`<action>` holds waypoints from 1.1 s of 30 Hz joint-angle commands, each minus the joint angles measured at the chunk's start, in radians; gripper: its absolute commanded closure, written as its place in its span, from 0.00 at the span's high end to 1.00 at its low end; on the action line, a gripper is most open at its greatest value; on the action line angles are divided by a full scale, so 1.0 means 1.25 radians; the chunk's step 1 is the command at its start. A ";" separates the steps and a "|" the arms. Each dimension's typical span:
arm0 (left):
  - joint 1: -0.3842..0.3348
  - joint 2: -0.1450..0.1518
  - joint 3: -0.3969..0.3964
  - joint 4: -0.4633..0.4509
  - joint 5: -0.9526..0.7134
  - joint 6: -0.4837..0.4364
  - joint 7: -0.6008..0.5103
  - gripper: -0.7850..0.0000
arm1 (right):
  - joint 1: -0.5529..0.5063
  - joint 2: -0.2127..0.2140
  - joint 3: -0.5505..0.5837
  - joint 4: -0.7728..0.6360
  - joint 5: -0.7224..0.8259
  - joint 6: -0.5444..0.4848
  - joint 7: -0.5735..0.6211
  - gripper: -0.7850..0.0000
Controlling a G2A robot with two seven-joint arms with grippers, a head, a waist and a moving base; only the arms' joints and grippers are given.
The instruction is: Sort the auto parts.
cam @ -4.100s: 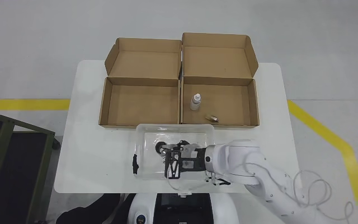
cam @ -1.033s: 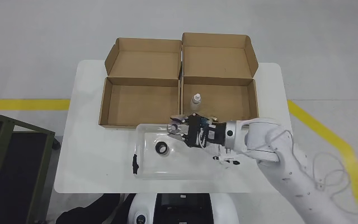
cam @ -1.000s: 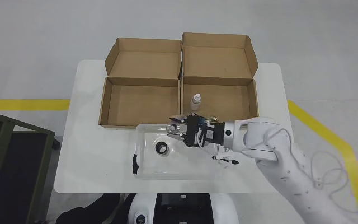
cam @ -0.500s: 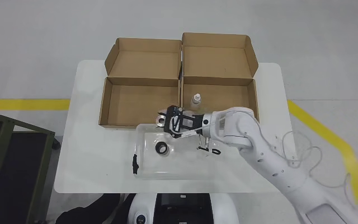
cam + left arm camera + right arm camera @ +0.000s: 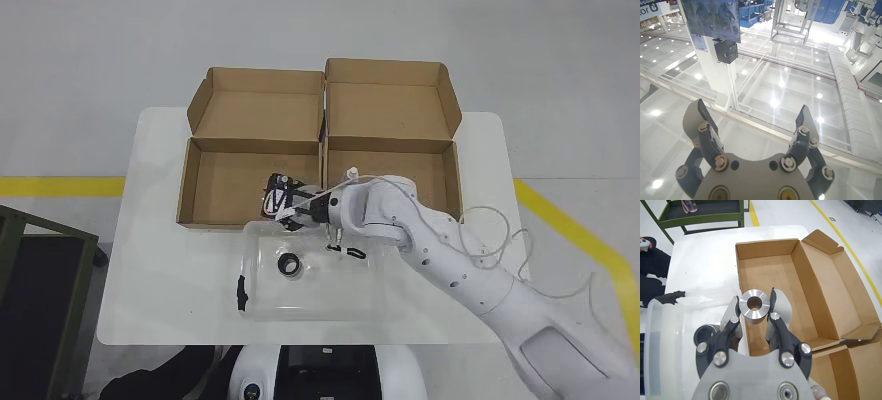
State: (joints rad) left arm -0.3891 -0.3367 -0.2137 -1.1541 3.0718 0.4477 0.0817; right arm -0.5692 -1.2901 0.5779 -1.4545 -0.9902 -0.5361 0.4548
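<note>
Above the near edge of the left cardboard box (image 5: 772, 279), your right gripper (image 5: 754, 298) clamps a metal ring (image 5: 754, 311) across its round side. The ring looks heavy, hard and smooth, so it needs a firm squeeze. The left gripper (image 5: 753, 121) is spread wide and holds nothing.

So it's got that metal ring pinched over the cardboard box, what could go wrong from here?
1. The right gripper holds the metal ring only by its smooth round sides, so it might slip out early.
2. The ring hangs close to the near wall of the left cardboard box, beside the clear bin. Released here, it could clip that wall and tumble into the bin instead.
</note>
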 commanded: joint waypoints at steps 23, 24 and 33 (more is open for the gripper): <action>0.000 0.000 0.000 0.000 0.000 0.000 0.000 1.00 | 0.128 -0.170 -0.124 0.318 0.049 0.050 -0.033 0.00; 0.000 0.000 0.000 0.000 0.000 0.000 0.000 1.00 | 0.130 -0.176 -0.126 0.330 0.049 0.050 -0.033 0.00; 0.000 0.000 0.000 0.000 0.000 0.000 0.000 1.00 | 0.146 -0.218 -0.134 0.425 0.047 0.046 -0.037 0.08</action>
State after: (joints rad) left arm -0.3891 -0.3367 -0.2137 -1.1541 3.0718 0.4477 0.0817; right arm -0.3884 -1.5569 0.4124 -0.9364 -0.9283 -0.4774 0.4079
